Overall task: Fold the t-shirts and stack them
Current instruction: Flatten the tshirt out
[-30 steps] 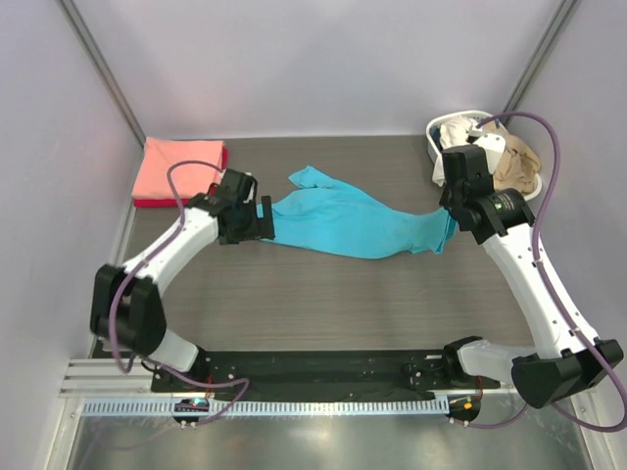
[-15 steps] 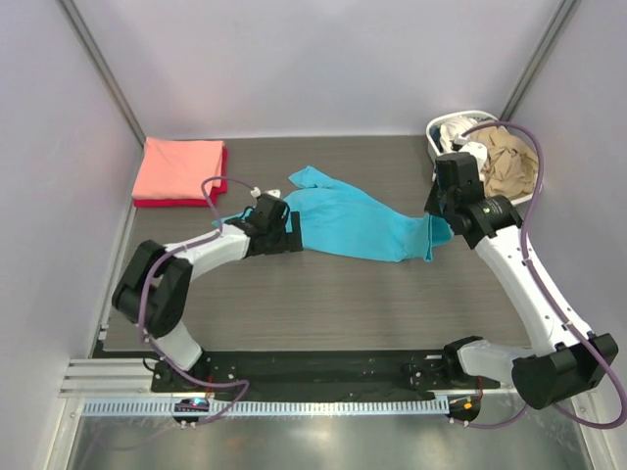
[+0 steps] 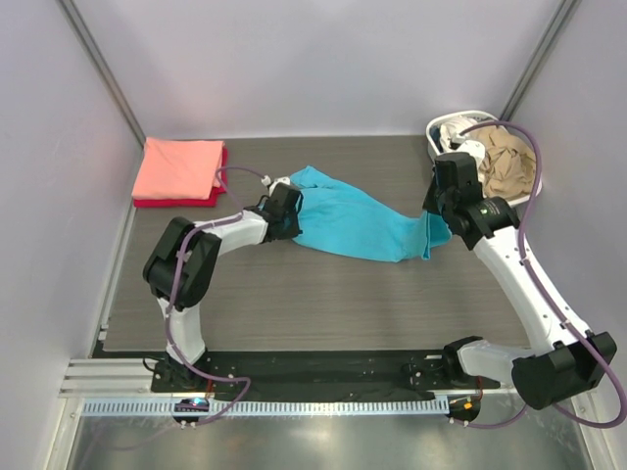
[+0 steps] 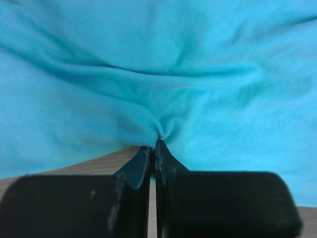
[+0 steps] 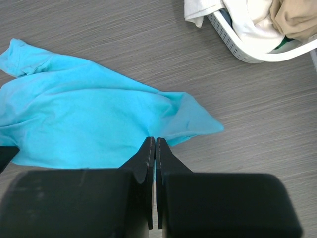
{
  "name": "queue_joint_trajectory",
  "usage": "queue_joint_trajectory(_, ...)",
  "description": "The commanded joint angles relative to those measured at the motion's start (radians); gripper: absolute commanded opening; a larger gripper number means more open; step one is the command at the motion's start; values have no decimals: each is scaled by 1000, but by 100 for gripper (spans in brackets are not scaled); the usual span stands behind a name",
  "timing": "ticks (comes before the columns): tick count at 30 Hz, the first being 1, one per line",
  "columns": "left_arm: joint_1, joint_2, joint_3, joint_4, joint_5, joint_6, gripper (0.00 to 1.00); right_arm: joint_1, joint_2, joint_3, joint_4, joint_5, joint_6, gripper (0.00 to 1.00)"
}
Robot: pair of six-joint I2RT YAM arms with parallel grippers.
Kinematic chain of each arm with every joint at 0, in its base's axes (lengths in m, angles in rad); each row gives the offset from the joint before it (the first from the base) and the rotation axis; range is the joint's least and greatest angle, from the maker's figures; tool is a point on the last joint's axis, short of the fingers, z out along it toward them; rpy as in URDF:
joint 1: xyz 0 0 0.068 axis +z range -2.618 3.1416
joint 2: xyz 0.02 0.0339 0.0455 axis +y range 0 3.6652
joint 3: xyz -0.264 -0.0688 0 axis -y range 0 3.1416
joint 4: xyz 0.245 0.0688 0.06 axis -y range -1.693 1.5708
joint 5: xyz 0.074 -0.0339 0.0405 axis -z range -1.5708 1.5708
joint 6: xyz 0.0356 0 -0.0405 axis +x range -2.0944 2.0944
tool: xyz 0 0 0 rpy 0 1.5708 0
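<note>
A turquoise t-shirt [image 3: 353, 220] lies stretched across the middle of the table, rumpled. My left gripper [image 3: 294, 217] is shut on its left edge; in the left wrist view the cloth [image 4: 163, 84] puckers into the closed fingertips [image 4: 155, 145]. My right gripper [image 3: 438, 223] is shut on the shirt's right end, the fabric [image 5: 99, 129] pinched at the tips [image 5: 155, 141]. A folded salmon-pink t-shirt [image 3: 178, 166] rests on a red one [image 3: 221, 176] at the back left. Tan and white t-shirts [image 3: 505, 162] sit crumpled in the basket.
A white plastic laundry basket [image 3: 433, 142] stands at the back right corner, also seen at the top of the right wrist view [image 5: 247, 47]. Grey walls enclose the table on three sides. Purple cables loop off both arms.
The left gripper moved right from the shirt's left tip onto the cloth and closed on it. The right gripper shifted slightly left, slackening the shirt.
</note>
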Motion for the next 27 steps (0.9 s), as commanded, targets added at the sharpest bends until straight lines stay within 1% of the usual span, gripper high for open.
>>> queue_joint_trajectory(1, 2, -43, 74, -28, -16, 35, 0, -3, -47, 39, 34, 42, -26, 1)
queue_joint_trajectory(2, 0, -82, 80, -77, -22, 45, 0, -3, -64, 57, 5, 57, -27, 1)
queue_joint_trajectory(3, -2, -187, 106, -117, -45, 57, 0, -3, -79, 100, -10, 89, -30, 1)
queue_joint_trajectory(4, -5, -243, 128, -159, -59, 83, 0, -3, -97, 125, -30, 106, -32, 1)
queue_joint_trajectory(5, -11, -293, 154, -253, -75, 101, 0, -5, -146, 177, -59, 123, -29, 1)
queue_joint_trajectory(6, -15, -406, 227, -353, -100, 135, 0, -5, -169, 203, -78, 149, -26, 1)
queue_joint_trajectory(8, -26, -497, 319, -447, -115, 175, 0, -2, -243, 293, -127, 177, -14, 1)
queue_joint_trajectory(9, -28, -556, 427, -491, -122, 190, 0, -3, -267, 326, -145, 189, -1, 1)
queue_joint_trajectory(10, -28, -574, 488, -581, -125, 225, 0, -3, -286, 355, -159, 215, 3, 1)
queue_joint_trajectory(11, -28, -582, 557, -628, -125, 244, 0, -3, -300, 414, -187, 229, 8, 1)
queue_joint_trajectory(12, -28, -579, 700, -672, -125, 271, 0, -3, -317, 444, -200, 241, 10, 1)
queue_joint_trajectory(13, -26, -534, 785, -773, -128, 295, 0, -2, -317, 474, -211, 255, 3, 1)
queue_joint_trajectory(14, -25, -503, 871, -823, -146, 343, 0, -5, -306, 531, -231, 272, -1, 1)
queue_joint_trajectory(15, -17, -454, 1036, -864, -145, 370, 0, -3, -270, 554, -236, 284, -9, 1)
queue_joint_trajectory(16, -5, -356, 1113, -942, -132, 390, 0, -3, -237, 576, -239, 295, -32, 1)
queue_joint_trajectory(17, 53, -295, 1184, -978, -61, 404, 0, -3, -205, 615, -251, 330, -41, 1)
queue_joint_trajectory(18, 98, -242, 1290, -1007, 2, 401, 0, -3, -132, 629, -256, 347, -49, 1)
queue_joint_trajectory(19, 150, -195, 1309, -1027, 89, 385, 0, -3, -96, 639, -256, 359, -58, 1)
queue_joint_trajectory(20, 243, -140, 1274, -1003, 187, 364, 1, -3, -59, 646, -259, 387, -78, 1)
queue_joint_trajectory(21, 279, -110, 1195, -989, 257, 332, 10, -5, -17, 648, -265, 398, -81, 1)
queue_joint_trajectory(22, 334, -70, 1170, -1006, 298, 319, 26, -6, 54, 645, -268, 399, -82, 1)
queue_joint_trajectory(23, 348, 0, 1148, -1029, 335, 313, 52, -15, 91, 633, -273, 395, -81, 1)
queue_joint_trajectory(24, 356, 28, 1093, -1052, 398, 318, 62, -26, 120, 624, -277, 361, -75, 1)
queue_joint_trajectory(25, 354, 33, 1032, -1024, 414, 316, 72, -40, 163, 610, -282, 332, -67, 1)
queue_joint_trajectory(26, 351, -19, 857, -973, 433, 310, 86, -66, 177, 569, -277, 303, -53, 1)
queue_joint_trajectory(27, 347, -59, 764, -911, 443, 299, 89, -75, 188, 542, -268, 245, -50, 1)
